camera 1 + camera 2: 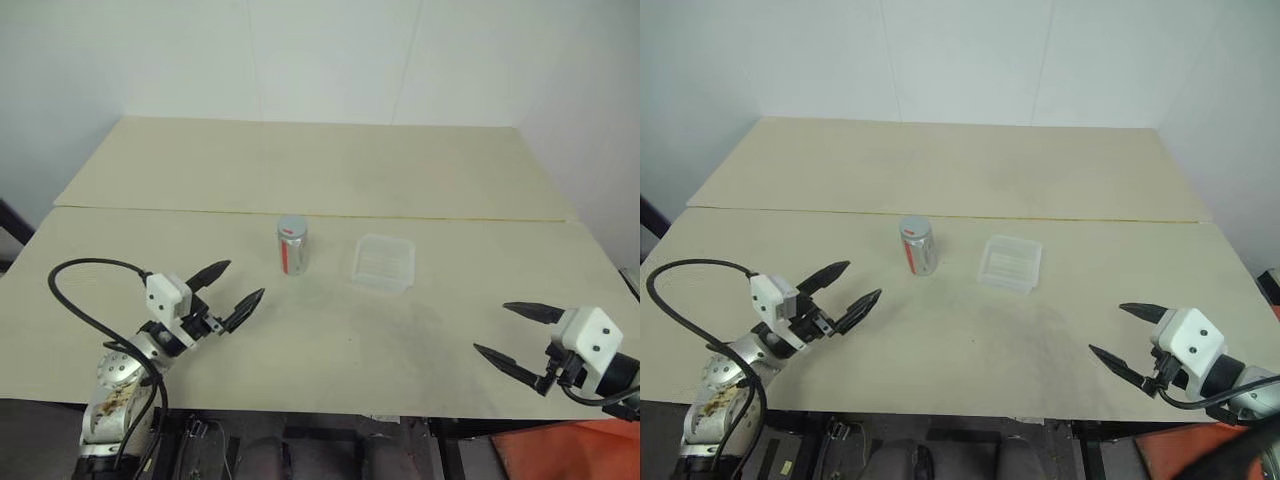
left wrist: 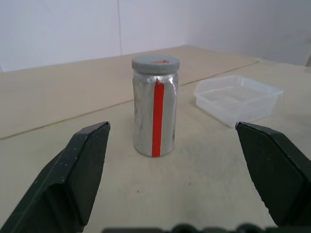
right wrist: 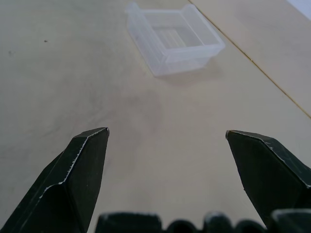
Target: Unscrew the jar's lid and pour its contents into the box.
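A pale beige table (image 1: 330,330) made of two boards meeting along a thin seam carries two things near its middle: the silver jar (image 1: 292,250) with a red stripe, standing upright with its grey lid (image 1: 291,227) on, and the clear plastic box (image 1: 384,262) just to its right, apart from it

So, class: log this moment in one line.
silver jar: upright, grey lid on | clear plastic box: beside | left pincer, right pincer: open
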`<state>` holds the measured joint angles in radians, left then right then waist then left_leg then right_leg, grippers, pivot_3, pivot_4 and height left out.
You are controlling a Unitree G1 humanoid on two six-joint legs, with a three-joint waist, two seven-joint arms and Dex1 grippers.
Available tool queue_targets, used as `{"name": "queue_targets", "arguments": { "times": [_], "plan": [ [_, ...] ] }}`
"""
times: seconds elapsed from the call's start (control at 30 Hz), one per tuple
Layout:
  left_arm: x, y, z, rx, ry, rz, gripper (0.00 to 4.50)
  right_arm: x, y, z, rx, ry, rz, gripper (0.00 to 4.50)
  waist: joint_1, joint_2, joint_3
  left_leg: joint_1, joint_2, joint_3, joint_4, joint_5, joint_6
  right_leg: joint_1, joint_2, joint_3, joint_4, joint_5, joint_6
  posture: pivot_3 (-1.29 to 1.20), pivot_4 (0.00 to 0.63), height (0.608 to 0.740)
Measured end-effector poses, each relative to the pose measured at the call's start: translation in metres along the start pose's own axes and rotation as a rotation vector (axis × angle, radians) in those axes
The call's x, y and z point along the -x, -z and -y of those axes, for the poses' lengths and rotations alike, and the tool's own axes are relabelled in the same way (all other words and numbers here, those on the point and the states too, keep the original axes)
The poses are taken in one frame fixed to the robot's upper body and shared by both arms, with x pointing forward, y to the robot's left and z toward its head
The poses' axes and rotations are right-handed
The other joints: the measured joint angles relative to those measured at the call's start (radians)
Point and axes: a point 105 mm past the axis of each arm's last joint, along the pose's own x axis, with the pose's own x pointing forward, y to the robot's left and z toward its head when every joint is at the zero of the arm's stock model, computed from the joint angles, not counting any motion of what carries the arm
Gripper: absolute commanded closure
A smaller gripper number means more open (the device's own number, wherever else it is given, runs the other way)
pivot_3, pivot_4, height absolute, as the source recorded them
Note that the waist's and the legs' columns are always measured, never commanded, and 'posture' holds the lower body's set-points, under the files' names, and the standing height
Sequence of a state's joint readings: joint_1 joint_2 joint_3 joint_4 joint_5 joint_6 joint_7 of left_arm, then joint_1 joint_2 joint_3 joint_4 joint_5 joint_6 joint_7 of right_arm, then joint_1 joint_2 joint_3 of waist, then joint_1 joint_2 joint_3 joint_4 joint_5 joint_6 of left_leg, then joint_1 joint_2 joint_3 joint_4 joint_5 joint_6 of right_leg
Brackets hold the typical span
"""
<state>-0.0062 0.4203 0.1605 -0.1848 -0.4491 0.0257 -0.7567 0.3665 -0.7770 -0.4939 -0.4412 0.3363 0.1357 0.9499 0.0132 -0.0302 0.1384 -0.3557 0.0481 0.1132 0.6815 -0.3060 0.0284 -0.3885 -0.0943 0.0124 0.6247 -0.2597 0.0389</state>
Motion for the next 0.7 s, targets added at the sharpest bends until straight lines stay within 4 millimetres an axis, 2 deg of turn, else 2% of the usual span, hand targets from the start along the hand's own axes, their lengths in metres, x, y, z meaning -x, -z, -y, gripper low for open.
{"name": "queue_targets", "arguments": {
  "times": [0.17,0.33,0.57,0.7],
  "plan": [
    [-0.026,0.007,0.003,-0.031,-0.007,0.006,0.0,-0.007,-0.003,-0.002,-0.002,-0.007,0.022,0.01,-0.004,0.0,0.0,0.0,0.0,0.0,0.0,0.0,0.0,0.0,0.0,0.0,0.0,0.0,0.0,0.0,0.15,0.74],
    [-0.049,0.023,-0.004,-0.049,-0.108,0.001,0.0,-0.013,-0.008,-0.002,0.001,0.014,0.052,0.01,-0.002,0.0,0.0,-0.001,-0.001,0.0,0.0,0.0,0.0,0.0,0.0,0.0,0.0,0.0,0.001,0.0,0.15,0.74],
    [-0.065,0.04,-0.004,-0.008,-0.141,-0.011,0.0,-0.014,-0.009,-0.008,-0.006,0.038,0.058,0.01,-0.001,0.0,0.0,-0.002,-0.001,-0.001,0.001,0.0,0.0,-0.001,0.0,-0.001,-0.001,0.0,0.001,0.0,0.15,0.74],
    [-0.072,0.039,-0.001,-0.015,-0.132,0.006,0.0,-0.015,-0.011,-0.01,-0.002,0.052,0.065,0.01,-0.003,0.0,0.0,-0.002,-0.001,-0.001,0.001,0.0,0.0,-0.001,0.0,-0.001,-0.001,0.001,0.001,0.0,0.15,0.74]
  ]
}}
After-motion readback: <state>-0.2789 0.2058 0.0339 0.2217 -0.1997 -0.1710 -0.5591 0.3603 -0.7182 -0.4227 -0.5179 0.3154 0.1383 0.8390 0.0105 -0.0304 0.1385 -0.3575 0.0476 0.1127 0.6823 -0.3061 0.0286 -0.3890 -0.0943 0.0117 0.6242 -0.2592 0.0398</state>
